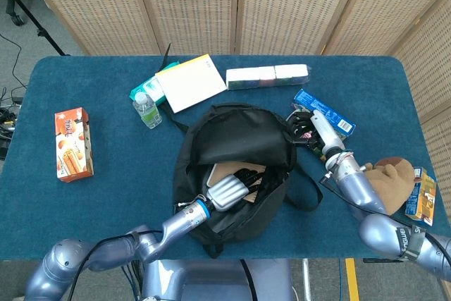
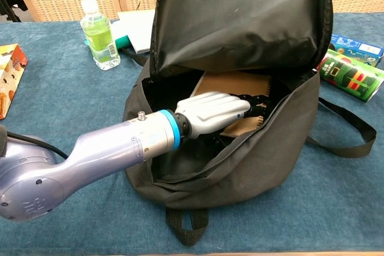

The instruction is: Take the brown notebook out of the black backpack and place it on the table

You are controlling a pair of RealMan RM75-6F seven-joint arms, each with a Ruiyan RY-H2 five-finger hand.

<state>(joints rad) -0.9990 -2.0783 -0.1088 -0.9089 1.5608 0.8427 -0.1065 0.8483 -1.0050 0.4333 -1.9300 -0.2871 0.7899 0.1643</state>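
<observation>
The black backpack lies in the middle of the table with its zip mouth open towards me. Inside it leans the brown spiral notebook, also plain in the chest view. My left hand reaches in through the mouth. Its dark fingers lie stretched over the notebook's cover by the spiral edge, and the thumb is hidden under the palm. My right hand grips the backpack's top edge and holds the flap raised.
A green water bottle, a white pad and a teal packet stand behind the backpack. White boxes, a blue box and a green can lie at the right. An orange box sits far left, a brown plush far right.
</observation>
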